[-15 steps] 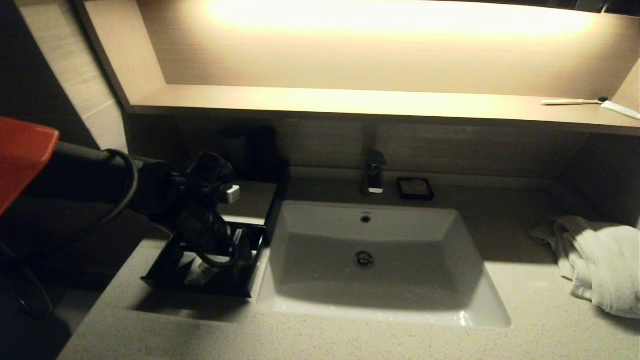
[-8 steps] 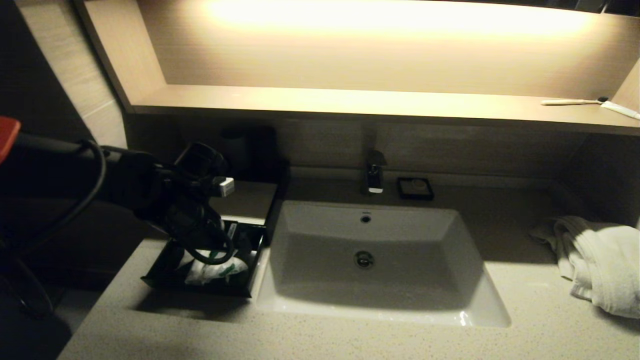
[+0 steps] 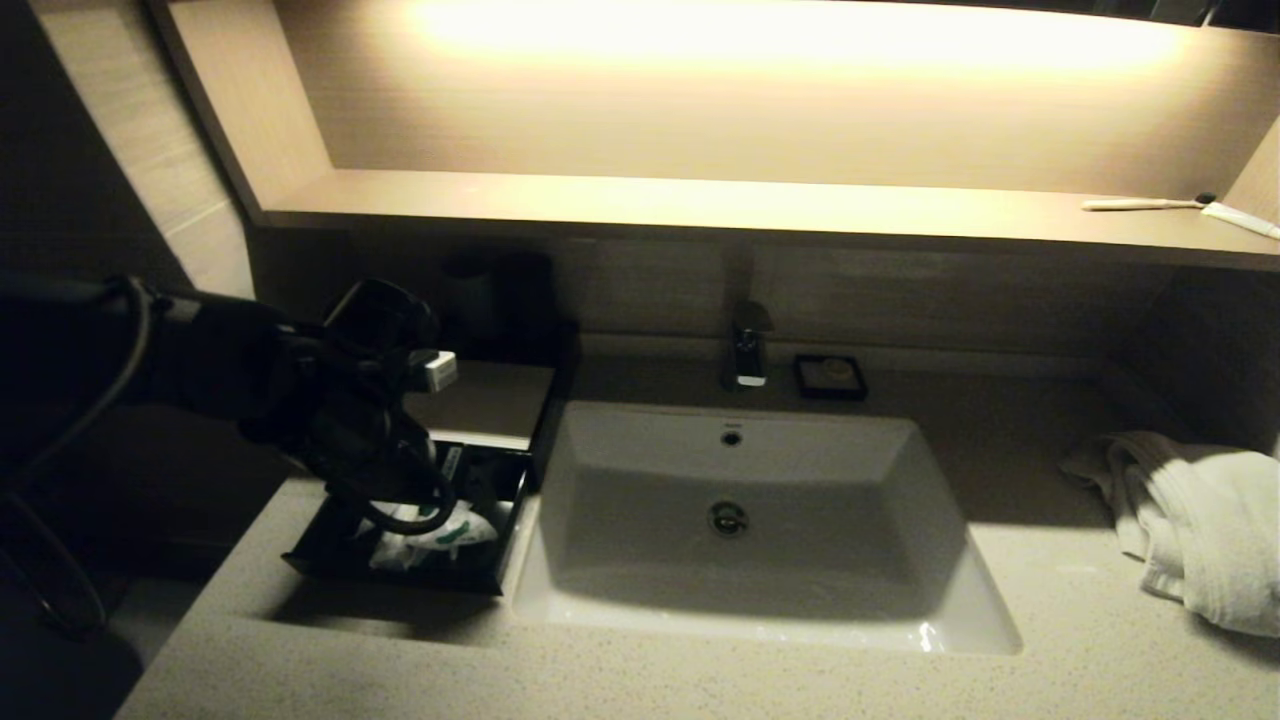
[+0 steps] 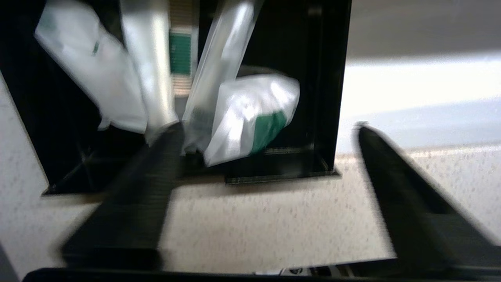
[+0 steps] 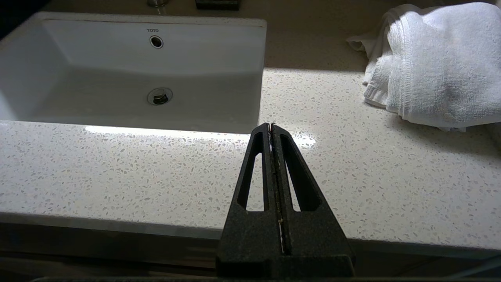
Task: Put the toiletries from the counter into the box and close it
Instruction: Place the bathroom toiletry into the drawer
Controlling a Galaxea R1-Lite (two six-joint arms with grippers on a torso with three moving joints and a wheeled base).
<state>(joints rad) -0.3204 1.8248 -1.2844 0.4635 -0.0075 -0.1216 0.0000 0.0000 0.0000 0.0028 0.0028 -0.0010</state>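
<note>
- toiletries (image 4: 250, 117) (white sachets with green marks, plus a clear-wrapped long item) lie piled in the pulled-out drawer of the box (image 3: 500, 400), at the counter's (image 3: 640, 680) left end beside the sink (image 3: 980, 600).
- left gripper (image 4: 270, 156) sits above the drawer's front edge, fingers spread wide, nothing between them; one finger (image 4: 133, 211) overlaps the sachets in view, contact can't be told.
- no loose toiletries visible on the counter in any view, so the loading part looks done.
- drawer is not yet shut, so the closing push looks like what remains.
- right gripper (image 5: 271, 126) is parked over the counter's front near the towel (image 5: 430, 66), tips pressed together, holding nothing.
</note>
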